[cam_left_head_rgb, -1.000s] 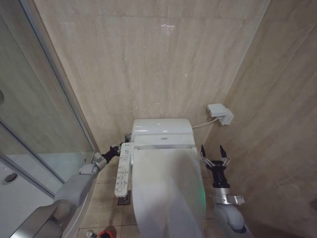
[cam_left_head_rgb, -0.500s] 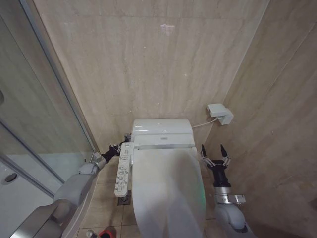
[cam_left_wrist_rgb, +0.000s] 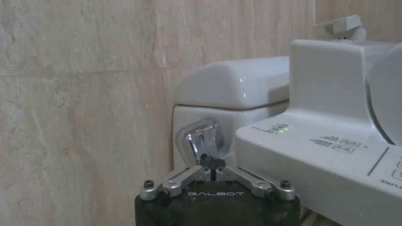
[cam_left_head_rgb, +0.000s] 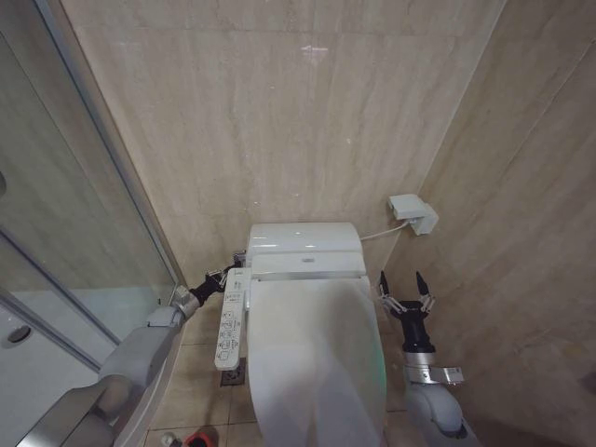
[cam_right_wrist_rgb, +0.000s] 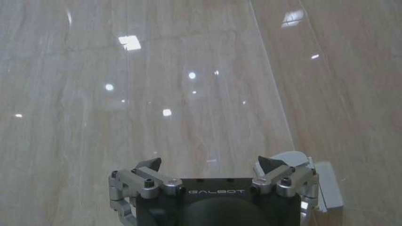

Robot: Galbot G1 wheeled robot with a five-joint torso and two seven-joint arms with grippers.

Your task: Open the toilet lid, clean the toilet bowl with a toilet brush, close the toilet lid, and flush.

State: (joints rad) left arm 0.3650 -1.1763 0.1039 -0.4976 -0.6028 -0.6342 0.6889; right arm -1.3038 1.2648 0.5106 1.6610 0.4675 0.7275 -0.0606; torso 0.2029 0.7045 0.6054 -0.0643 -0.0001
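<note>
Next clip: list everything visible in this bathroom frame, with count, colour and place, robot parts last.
toilet lid: one, white, closed over the bowl.
tank: one, white, against the back wall.
button panel: one, white, on the toilet's left side.
flush lever: one, chrome, on the tank's left side.
wall box: one, white, on the right wall, cabled to the toilet.
glass partition: one, clear, far left.
red cup: one, on the floor, bottom edge.
left gripper: black, jaws shut, at the flush lever.
right gripper: black, jaws open, right of the lid, touching nothing.
</note>
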